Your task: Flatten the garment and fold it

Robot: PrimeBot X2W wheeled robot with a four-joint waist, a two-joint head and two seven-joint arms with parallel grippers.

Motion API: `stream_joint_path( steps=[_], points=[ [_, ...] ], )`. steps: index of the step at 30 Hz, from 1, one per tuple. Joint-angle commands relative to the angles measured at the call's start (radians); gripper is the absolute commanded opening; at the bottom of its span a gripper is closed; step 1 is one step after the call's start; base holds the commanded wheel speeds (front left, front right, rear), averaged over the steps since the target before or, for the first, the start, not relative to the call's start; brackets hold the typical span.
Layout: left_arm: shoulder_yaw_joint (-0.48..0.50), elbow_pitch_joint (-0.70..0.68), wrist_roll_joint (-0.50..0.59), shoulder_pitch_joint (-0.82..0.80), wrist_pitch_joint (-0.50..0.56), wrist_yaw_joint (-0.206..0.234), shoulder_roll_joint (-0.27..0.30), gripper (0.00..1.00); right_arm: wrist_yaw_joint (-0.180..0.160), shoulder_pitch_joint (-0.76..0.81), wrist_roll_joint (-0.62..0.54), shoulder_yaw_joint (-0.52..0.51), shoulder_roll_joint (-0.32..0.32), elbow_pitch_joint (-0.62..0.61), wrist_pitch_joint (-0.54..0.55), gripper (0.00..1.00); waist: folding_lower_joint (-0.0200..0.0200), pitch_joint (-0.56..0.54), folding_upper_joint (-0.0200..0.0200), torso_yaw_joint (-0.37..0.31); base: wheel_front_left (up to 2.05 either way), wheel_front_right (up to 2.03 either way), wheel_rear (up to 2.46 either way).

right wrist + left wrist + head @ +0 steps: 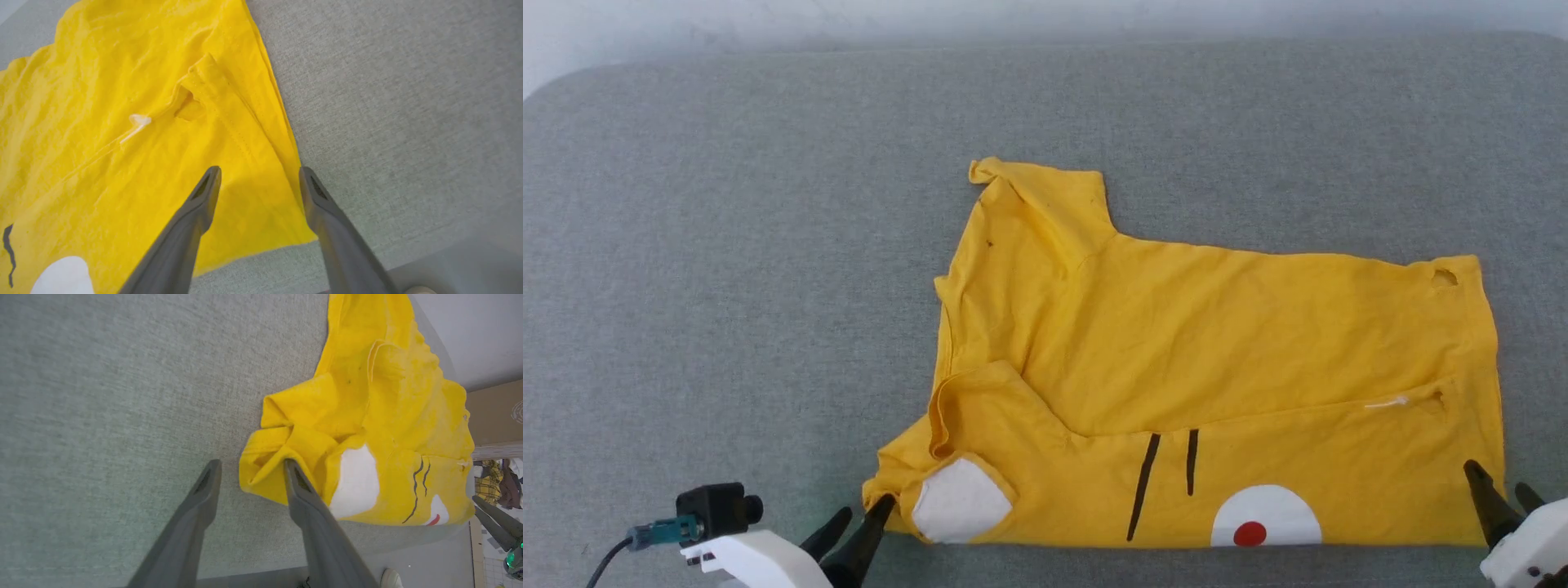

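The grey padded surface (727,245) is carrying the garment (1217,351), which is lying partly folded with its long axis running left to right across the robot's front, collar end leftward and hem rightward. Its near edge is sitting just ahead of both arms, so each is facing its own corner. The left gripper (866,506) is pointing at the near left corner, jaws spread, one finger (302,490) resting at the edge of the bunched sleeve cloth. The right gripper (1494,478) is straddling the hem's near right corner, jaws spread wide, pinching nothing.
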Motion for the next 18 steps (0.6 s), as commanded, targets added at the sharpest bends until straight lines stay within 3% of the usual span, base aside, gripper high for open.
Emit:
stream_joint_path(
  steps=[1,4,7,12,18],
  points=[
    [0.015,-0.023,-0.029,0.009,0.021,0.001,0.002,1.00,-0.002,-0.012,0.014,-0.005,-0.002,-0.019,0.004,1.00,0.0000,0.006,0.0000,-0.006,0.00,0.00,0.00],
    [0.040,-0.104,-0.059,0.038,0.041,0.015,0.011,1.00,-0.002,-0.012,0.029,-0.023,-0.002,-0.075,0.008,1.00,0.0000,0.015,0.0000,-0.011,0.00,0.00,0.00],
    [0.069,-0.169,-0.024,0.043,-0.007,0.025,0.025,1.00,-0.002,-0.018,0.028,-0.030,-0.002,-0.126,-0.018,1.00,0.0000,0.022,0.0000,-0.012,0.00,0.00,0.00],
    [0.107,-0.264,0.147,-0.004,-0.244,0.033,0.022,1.00,-0.002,-0.039,-0.007,0.005,-0.002,-0.239,-0.175,1.00,0.0000,0.038,0.0000,-0.016,0.00,0.00,0.00],
    [0.060,-0.237,0.398,-0.068,-0.590,0.023,-0.012,1.00,-0.002,-0.041,-0.118,0.088,-0.002,-0.264,-0.390,1.00,0.0000,0.048,0.0000,-0.026,0.00,0.00,0.00]
  ],
)
